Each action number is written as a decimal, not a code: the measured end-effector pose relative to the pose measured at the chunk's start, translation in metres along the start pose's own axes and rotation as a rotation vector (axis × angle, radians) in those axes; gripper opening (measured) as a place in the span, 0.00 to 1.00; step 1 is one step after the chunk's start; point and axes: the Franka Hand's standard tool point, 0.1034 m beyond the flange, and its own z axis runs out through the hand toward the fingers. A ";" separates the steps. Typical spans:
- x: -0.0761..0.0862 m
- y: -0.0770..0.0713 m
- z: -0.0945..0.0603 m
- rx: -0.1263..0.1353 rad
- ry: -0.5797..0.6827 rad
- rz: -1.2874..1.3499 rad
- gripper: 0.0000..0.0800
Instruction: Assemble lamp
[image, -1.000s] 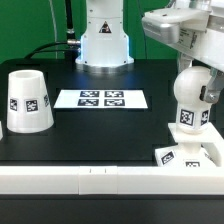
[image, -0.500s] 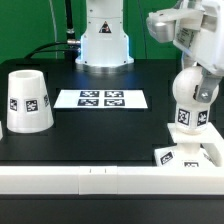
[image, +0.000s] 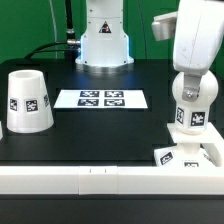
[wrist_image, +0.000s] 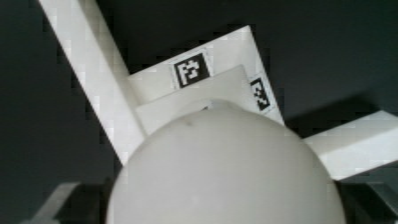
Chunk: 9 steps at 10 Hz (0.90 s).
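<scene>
The white ball-shaped bulb (image: 191, 108) stands upright on the flat square base (image: 190, 155) at the exterior view's right, close to the white front rail. My gripper (image: 192, 86) comes down from above and is shut on the bulb's upper part. In the wrist view the bulb (wrist_image: 217, 165) fills the near part of the picture, with the tagged base (wrist_image: 199, 72) beyond it; my gripper (wrist_image: 217, 215) is mostly out of the frame. The tapered shade (image: 27, 100) stands alone at the exterior view's left.
The marker board (image: 100, 99) lies flat in the middle of the black table. The arm's white pedestal (image: 104, 40) stands at the back. A white rail (image: 90, 178) runs along the front edge.
The arm's wrist has twisted about its upright axis, turning the bulb. The bulb stays on the base and has barely shifted.
</scene>
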 end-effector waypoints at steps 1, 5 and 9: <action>0.000 0.000 0.000 0.001 0.000 0.063 0.72; 0.002 -0.002 -0.001 0.005 0.004 0.303 0.72; 0.002 -0.002 0.000 0.025 0.018 0.603 0.72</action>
